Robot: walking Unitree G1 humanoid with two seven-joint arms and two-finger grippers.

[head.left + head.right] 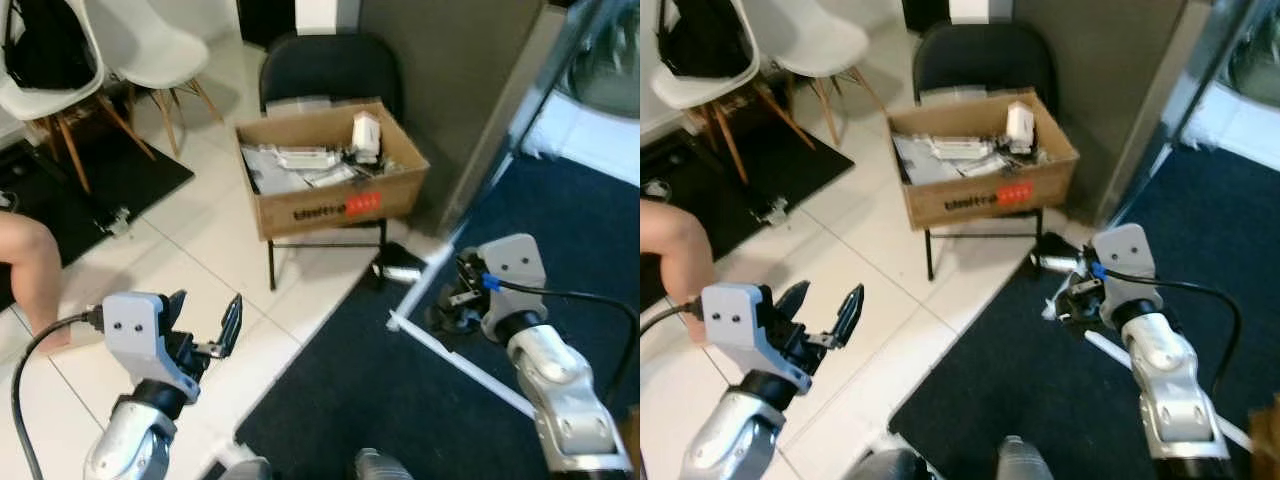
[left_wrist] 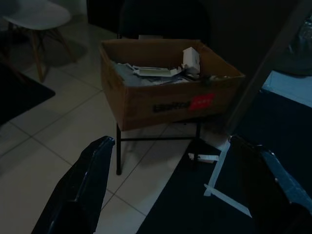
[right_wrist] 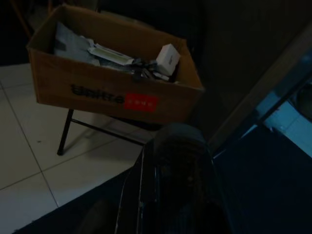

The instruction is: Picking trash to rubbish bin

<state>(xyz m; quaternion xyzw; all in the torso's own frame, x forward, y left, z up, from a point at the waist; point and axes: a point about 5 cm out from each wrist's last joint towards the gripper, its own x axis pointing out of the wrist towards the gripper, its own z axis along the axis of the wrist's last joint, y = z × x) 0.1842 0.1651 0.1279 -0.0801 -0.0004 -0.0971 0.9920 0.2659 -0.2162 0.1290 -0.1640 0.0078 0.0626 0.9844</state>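
1. Ahead, a cardboard box (image 1: 335, 190) sits on the seat of a black folding chair (image 1: 330, 65), standing on the white tiled floor (image 1: 200, 260) just beside a dark grey wall (image 1: 450, 90).
2. The box serves as the rubbish bin here; it has dark lettering and a red label on its front, and it already holds papers and packaging, with a small white carton (image 1: 366, 132) upright near its far right corner.
3. The left gripper (image 1: 205, 320) hovers high over the tiles, well short of the box, with its two black fingers spread apart and nothing between them; in the left wrist view those fingers (image 2: 80, 190) frame the box from either side.
4. The right gripper (image 1: 1065, 290) is held over the edge of the dark blue carpet (image 1: 400, 400), below and to the right of the box, and its fingers are clamped on a dark crumpled piece of trash (image 3: 170, 180).
5. A white strip (image 1: 455, 360) lies across the carpet near the right gripper.
6. To the left, two white chairs (image 1: 110, 50) with wooden legs stand by a black mat (image 1: 90, 170), and a person's bare knee (image 1: 30, 260) reaches in from the left edge.
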